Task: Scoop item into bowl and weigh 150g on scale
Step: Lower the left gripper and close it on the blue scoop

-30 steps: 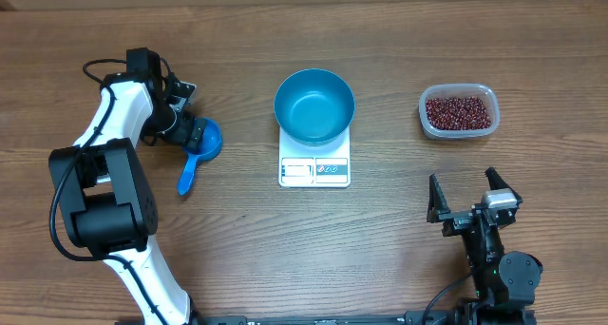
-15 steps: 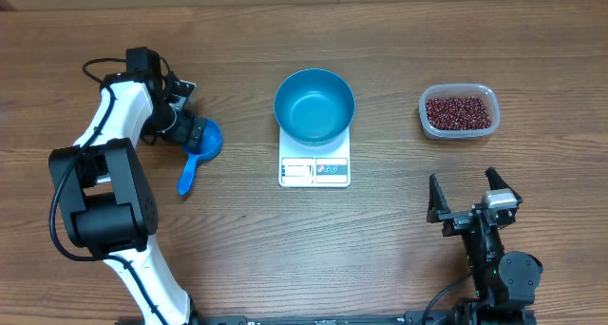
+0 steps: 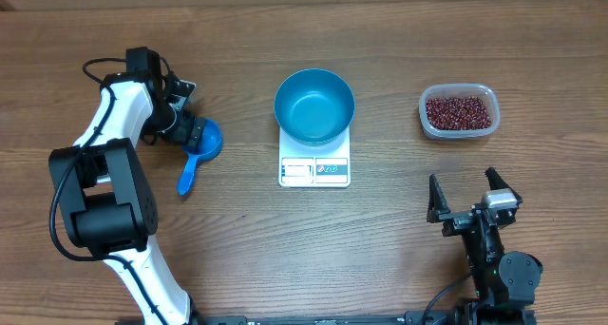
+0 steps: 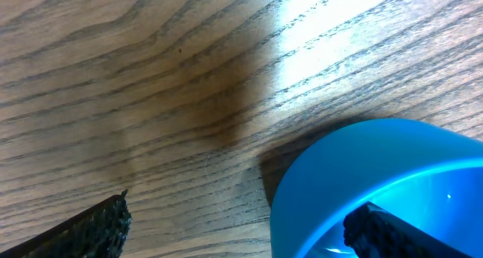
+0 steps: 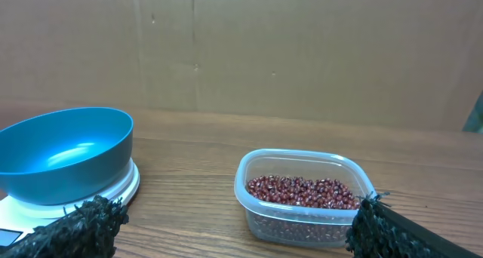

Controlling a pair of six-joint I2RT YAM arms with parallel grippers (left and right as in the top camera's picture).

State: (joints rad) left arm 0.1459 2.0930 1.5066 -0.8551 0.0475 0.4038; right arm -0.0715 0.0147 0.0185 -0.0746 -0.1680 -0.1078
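Note:
The empty blue bowl [image 3: 314, 105] [image 5: 68, 156] sits on the white scale [image 3: 314, 170] [image 5: 121, 184] at mid-table. The red-brown beans [image 3: 459, 112] [image 5: 302, 190] lie in a clear tub [image 3: 427, 105] [image 5: 256, 213] at the right. My left gripper [image 3: 193, 133] [image 4: 241, 231] is open, low over the table at the cup of a small blue scoop [image 3: 207, 139] [image 4: 339, 175]. One of its fingers [image 4: 400, 231] is inside the cup and the other is outside, over bare wood. My right gripper [image 3: 465, 194] [image 5: 234, 231] stands open near the front edge, facing the tub and holding nothing.
The scoop's handle [image 3: 186, 179] points toward the front of the table. A brown cardboard wall [image 5: 302, 47] closes off the back of the wooden table [image 3: 380, 220].

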